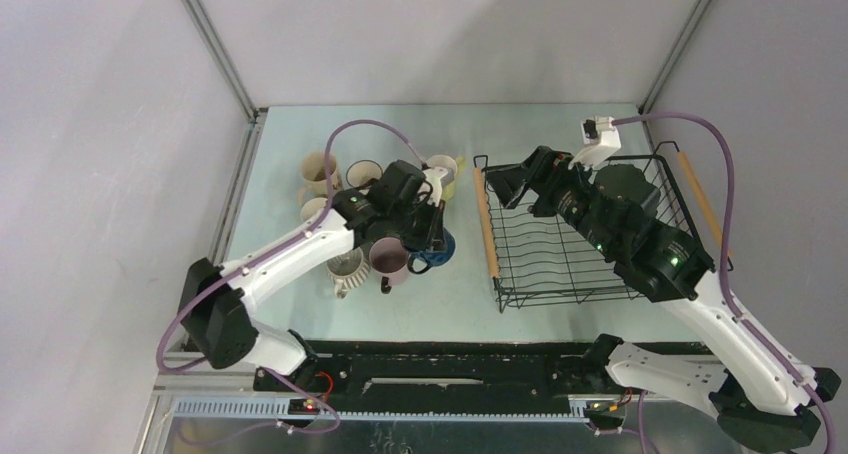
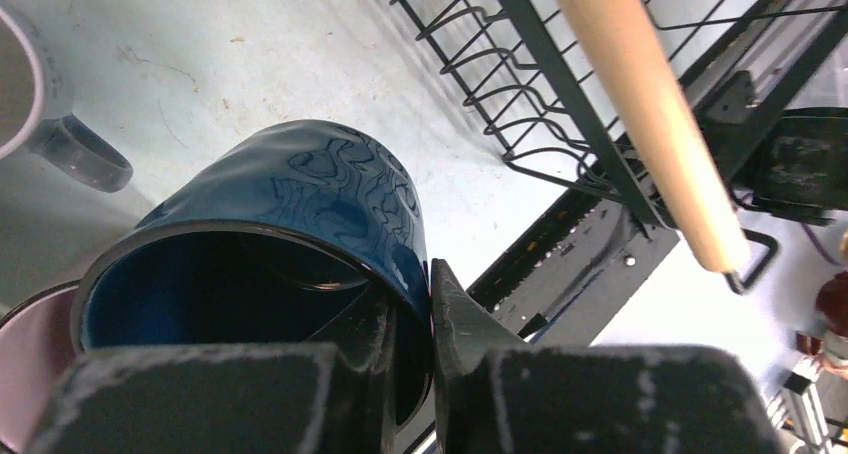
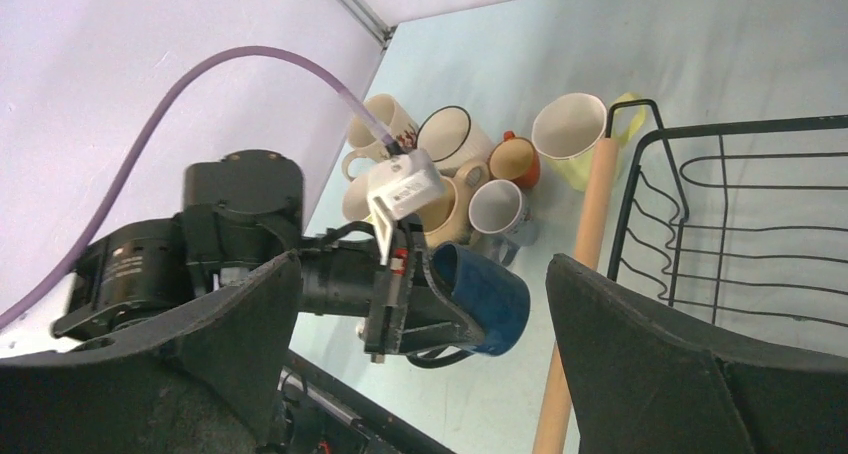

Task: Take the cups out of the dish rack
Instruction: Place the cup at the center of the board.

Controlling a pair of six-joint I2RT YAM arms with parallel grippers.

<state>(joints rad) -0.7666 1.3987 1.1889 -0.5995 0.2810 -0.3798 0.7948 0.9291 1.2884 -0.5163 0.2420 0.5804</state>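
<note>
My left gripper (image 1: 432, 236) is shut on the rim of a dark blue mug (image 1: 438, 251). One finger is inside the mug and one outside. It holds the mug tilted low at the near right of the cup cluster. In the left wrist view the gripper (image 2: 418, 289) pinches the blue mug's (image 2: 300, 199) wall. My right gripper (image 1: 508, 186) is open and empty above the far left corner of the black wire dish rack (image 1: 560, 259). In the right wrist view this gripper (image 3: 422, 266) frames the blue mug (image 3: 492, 296). The visible rack slots hold no cup.
Cups stand together left of the rack: tan (image 3: 385, 124), white with a black rim (image 3: 450, 134), orange-red (image 3: 515, 159), yellow-green (image 3: 570, 129), grey (image 3: 497, 209), mauve-pink (image 1: 388, 259) and cream ribbed (image 1: 345, 267). The rack's wooden handle (image 1: 487, 236) lies beside them.
</note>
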